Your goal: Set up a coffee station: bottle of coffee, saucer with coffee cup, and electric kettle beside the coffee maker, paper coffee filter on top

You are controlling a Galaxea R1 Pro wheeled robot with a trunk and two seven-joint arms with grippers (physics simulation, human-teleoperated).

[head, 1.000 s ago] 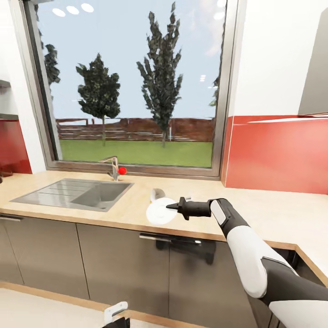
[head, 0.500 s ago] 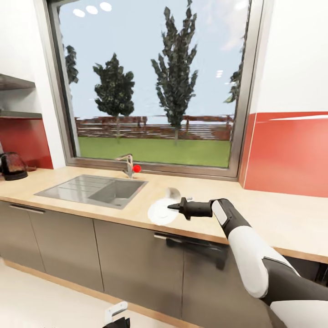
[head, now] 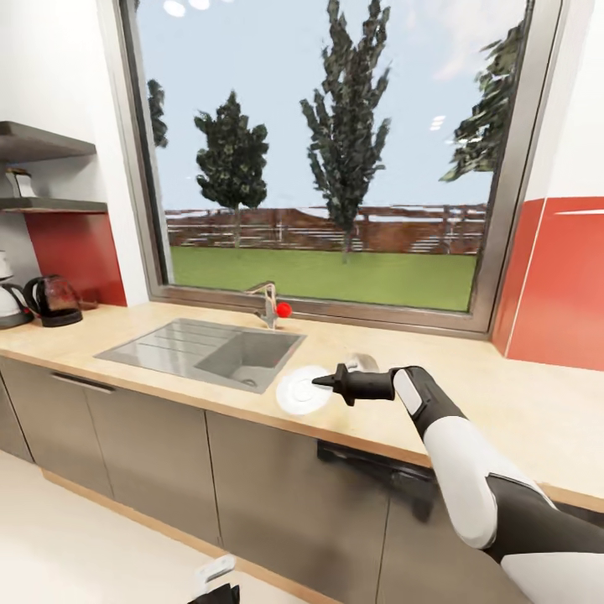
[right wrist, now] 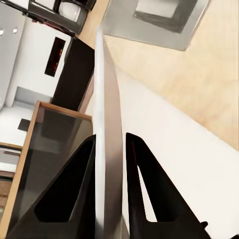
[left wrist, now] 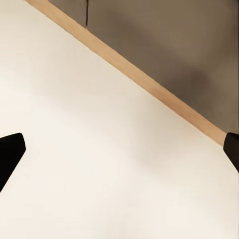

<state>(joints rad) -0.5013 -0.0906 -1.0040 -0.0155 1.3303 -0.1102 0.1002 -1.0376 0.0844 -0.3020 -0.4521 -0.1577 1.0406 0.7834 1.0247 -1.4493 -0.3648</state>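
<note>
A kitchen with a wide window (head: 335,159) looking onto trees and grass runs behind a pale wood tabletop (head: 503,403) with a steel sink (head: 210,356) and a faucet (head: 267,302) set under the sill. At the far left of the tabletop stand a dark electric kettle (head: 54,302) and, just beside it at the picture's edge, a white coffee maker (head: 7,302); grey shelves (head: 46,172) hang on the wall above them.

The right arm reaches out over the tabletop's front edge near the sink. Its right gripper (head: 321,382) has its fingers (right wrist: 82,184) clamped on the rim of the white saucer (head: 300,391). In the head view the saucer shows its round face, tilted toward the camera, held out past the fingertips toward the sink. In the right wrist view the saucer (right wrist: 107,149) is seen edge-on as a thin blade running straight out along the fingers' line, pinched between both. A pale coffee cup (head: 362,362) sits on the tabletop just behind the gripper.

The left gripper (left wrist: 119,149) hangs low over the cream floor (left wrist: 99,164) near the cabinet base (left wrist: 164,45), its fingers (left wrist: 10,152) wide apart
</note>
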